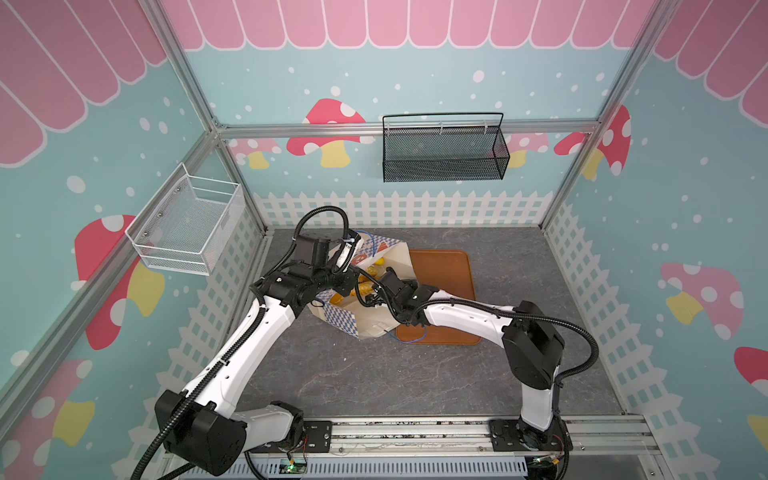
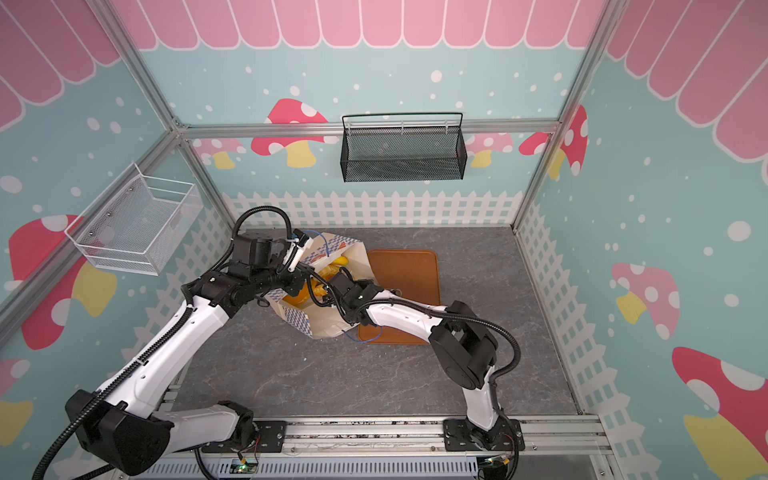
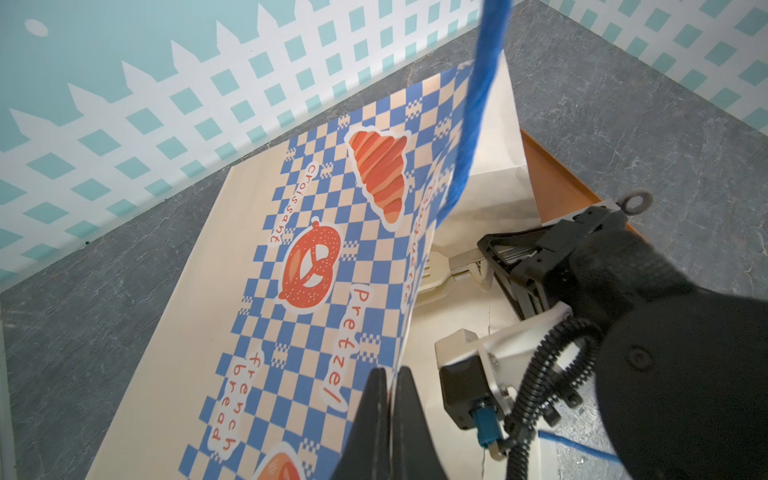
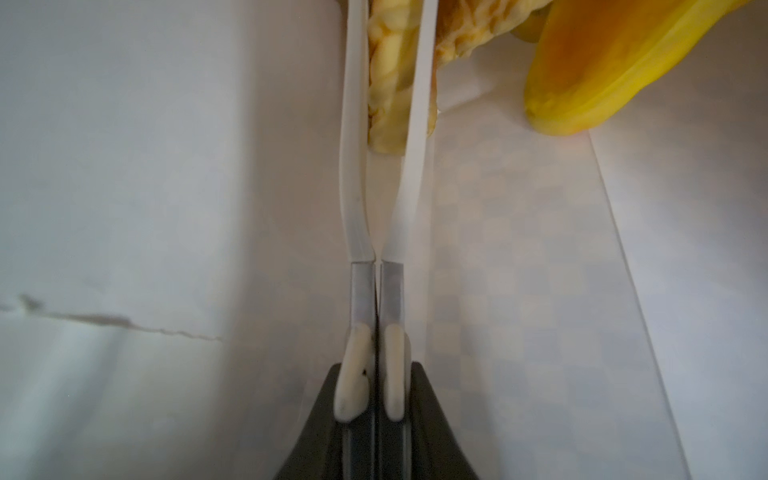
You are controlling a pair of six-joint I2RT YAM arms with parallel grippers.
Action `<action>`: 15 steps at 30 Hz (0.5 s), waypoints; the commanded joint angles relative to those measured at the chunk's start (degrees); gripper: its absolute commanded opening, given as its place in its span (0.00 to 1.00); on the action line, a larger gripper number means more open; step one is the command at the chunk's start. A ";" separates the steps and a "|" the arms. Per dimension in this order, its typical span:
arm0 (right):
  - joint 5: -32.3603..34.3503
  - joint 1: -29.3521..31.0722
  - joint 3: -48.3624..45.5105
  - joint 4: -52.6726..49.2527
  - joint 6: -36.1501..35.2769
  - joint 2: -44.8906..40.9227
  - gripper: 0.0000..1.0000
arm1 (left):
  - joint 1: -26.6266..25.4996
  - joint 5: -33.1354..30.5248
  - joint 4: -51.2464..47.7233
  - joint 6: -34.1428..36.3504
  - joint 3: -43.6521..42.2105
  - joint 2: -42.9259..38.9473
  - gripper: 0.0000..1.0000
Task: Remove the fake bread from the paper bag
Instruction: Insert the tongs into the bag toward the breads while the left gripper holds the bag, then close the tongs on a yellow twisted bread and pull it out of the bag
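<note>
The paper bag (image 1: 397, 259) (image 2: 357, 259) lies on its side in both top views, its mouth partly over an orange tray (image 1: 451, 270). Several golden pieces of fake bread (image 1: 368, 286) (image 2: 328, 272) show inside it. My left gripper (image 1: 352, 266) (image 3: 390, 386) is shut on the bag's checkered rim (image 3: 316, 249), holding the mouth up. My right gripper (image 1: 380, 286) (image 4: 376, 365) is inside the bag, shut on white tongs (image 4: 353, 166). The tong blades pinch a ridged pale-yellow pastry (image 4: 386, 83). A smooth yellow pastry (image 4: 602, 70) lies beside it.
A black mesh basket (image 1: 444, 153) hangs on the back wall and a white wire basket (image 1: 187, 224) on the left wall. A blue cord handle (image 3: 473, 104) crosses the left wrist view; another (image 1: 411, 336) trails over the tray's near edge.
</note>
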 commanded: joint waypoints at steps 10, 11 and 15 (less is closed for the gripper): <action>1.48 1.22 -2.56 -0.61 0.00 -8.54 0.11 | 0.86 -1.14 1.72 -1.19 -0.25 -0.15 0.00; 1.38 1.23 -2.72 -0.80 0.16 -8.78 0.11 | 0.91 -1.24 1.79 -1.19 -0.33 -0.15 0.00; 1.12 1.24 -3.08 -2.61 1.81 -10.27 0.11 | 1.04 -1.95 1.85 -1.28 -0.43 0.25 0.00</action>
